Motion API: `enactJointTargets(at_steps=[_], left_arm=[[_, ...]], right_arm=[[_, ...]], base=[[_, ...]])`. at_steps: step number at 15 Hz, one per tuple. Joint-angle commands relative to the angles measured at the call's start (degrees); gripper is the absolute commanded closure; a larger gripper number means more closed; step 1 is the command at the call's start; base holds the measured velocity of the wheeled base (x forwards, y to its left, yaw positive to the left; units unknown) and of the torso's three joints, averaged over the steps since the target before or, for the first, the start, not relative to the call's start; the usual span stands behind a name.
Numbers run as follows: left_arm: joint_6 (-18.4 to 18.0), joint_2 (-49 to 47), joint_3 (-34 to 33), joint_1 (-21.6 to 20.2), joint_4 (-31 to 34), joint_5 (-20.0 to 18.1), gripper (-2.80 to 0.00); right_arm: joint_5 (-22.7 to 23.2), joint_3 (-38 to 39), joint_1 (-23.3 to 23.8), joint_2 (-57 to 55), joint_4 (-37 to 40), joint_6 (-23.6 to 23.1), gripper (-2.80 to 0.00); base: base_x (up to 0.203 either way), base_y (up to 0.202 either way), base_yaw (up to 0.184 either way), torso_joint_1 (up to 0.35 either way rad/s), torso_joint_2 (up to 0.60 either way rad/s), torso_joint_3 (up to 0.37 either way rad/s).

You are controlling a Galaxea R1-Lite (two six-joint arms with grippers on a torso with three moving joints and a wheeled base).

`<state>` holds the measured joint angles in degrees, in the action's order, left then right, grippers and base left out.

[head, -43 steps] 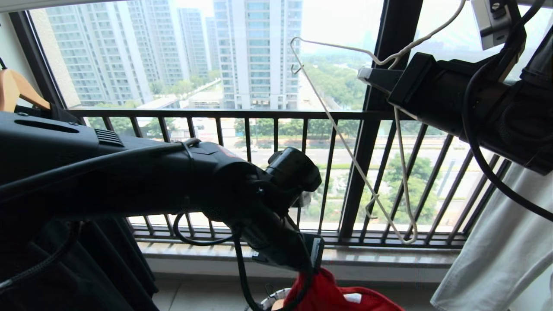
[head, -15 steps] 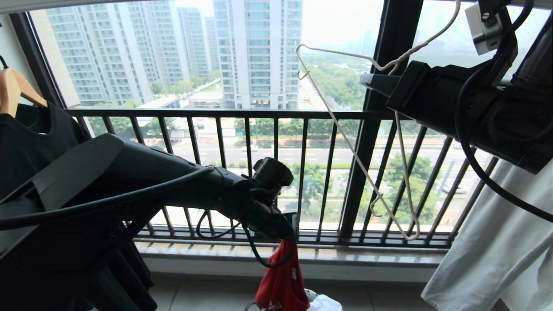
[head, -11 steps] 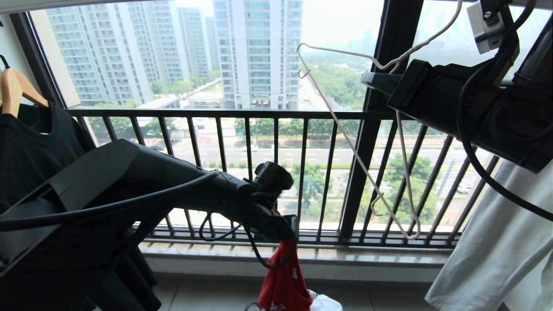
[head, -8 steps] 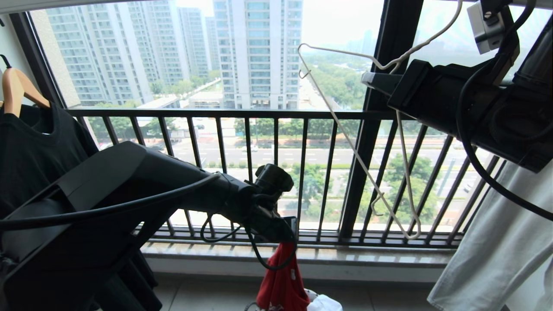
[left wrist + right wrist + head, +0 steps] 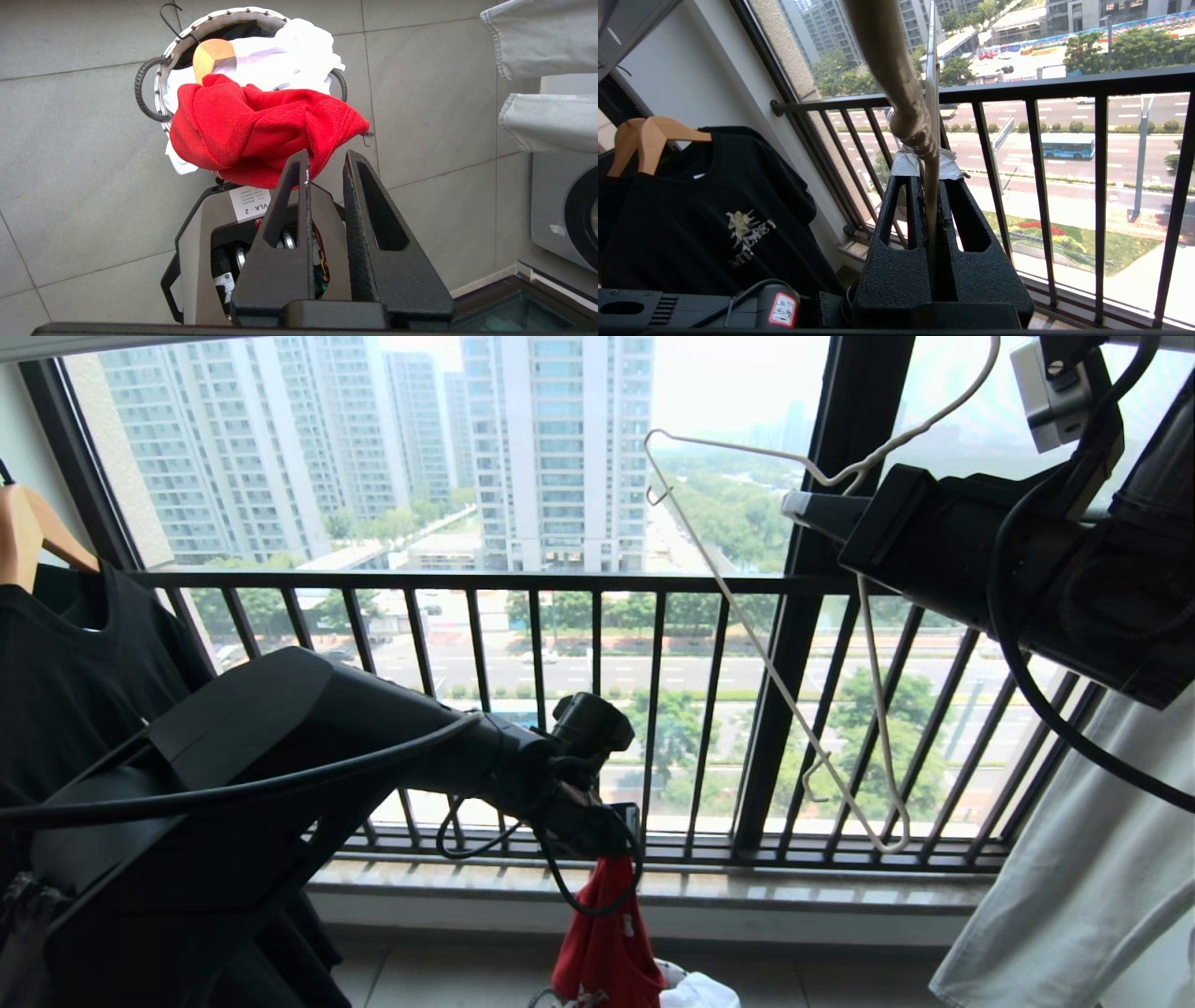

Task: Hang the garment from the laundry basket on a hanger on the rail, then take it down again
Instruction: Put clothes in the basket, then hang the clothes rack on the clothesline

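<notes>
The red garment (image 5: 252, 126) lies bunched over the laundry basket (image 5: 161, 70) on the tiled floor. My left gripper (image 5: 325, 156) hangs above it with its jaws a little apart and no cloth between them. The cloth's edge shows behind the tip of one finger. In the head view the garment (image 5: 607, 943) hangs as a strip right under that gripper (image 5: 621, 831). My right gripper (image 5: 924, 168) is raised at the upper right (image 5: 794, 509), shut on the neck of the white wire hanger (image 5: 747, 616). Part of the rail shows at the upper left of the right wrist view.
A black T-shirt (image 5: 65, 653) hangs on a wooden hanger at the left. Pale cloth (image 5: 1074, 877) hangs at the right. The dark barred window railing (image 5: 467, 583) runs across ahead. The basket also holds white cloth (image 5: 289, 51) and a wooden hanger (image 5: 212, 51). A washing machine (image 5: 565, 205) stands close by.
Since the earliest frame my left arm has stretched away from the camera, and the red garment now hangs in a longer strip under it. Over the last second little moves. The right arm holds still.
</notes>
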<state>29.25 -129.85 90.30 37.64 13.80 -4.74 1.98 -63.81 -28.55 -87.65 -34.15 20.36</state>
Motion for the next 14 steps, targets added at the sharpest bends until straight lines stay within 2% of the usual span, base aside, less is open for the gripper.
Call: enactJointTargets(at_steps=[1,9,10,14], left_arm=[[0.29,-0.23,0.32,-0.03,0.09,0.08,-2.8],[0.29,1.71,0.1,-0.03,0.44,0.0,-2.8],[0.29,1.84,0.06,-0.03,0.44,0.0,0.0],[0.4,5.79,-0.96,1.03,0.6,0.0,0.0]], right_arm=[[0.04,0.0,0.05,0.02,-0.22,0.12,0.0],[0.04,0.08,0.07,-0.06,-0.13,0.12,0.0],[0.04,0.08,0.07,-0.06,-0.13,0.12,0.0],[0.04,0.23,0.02,0.17,-0.13,0.12,0.0]], base=[[0.0,0.0,0.0,0.0,0.0,0.0],[0.0,0.0,0.0,0.0,0.0,0.0],[0.0,0.0,0.0,0.0,0.0,0.0],[0.0,0.0,0.0,0.0,0.0,0.0]])
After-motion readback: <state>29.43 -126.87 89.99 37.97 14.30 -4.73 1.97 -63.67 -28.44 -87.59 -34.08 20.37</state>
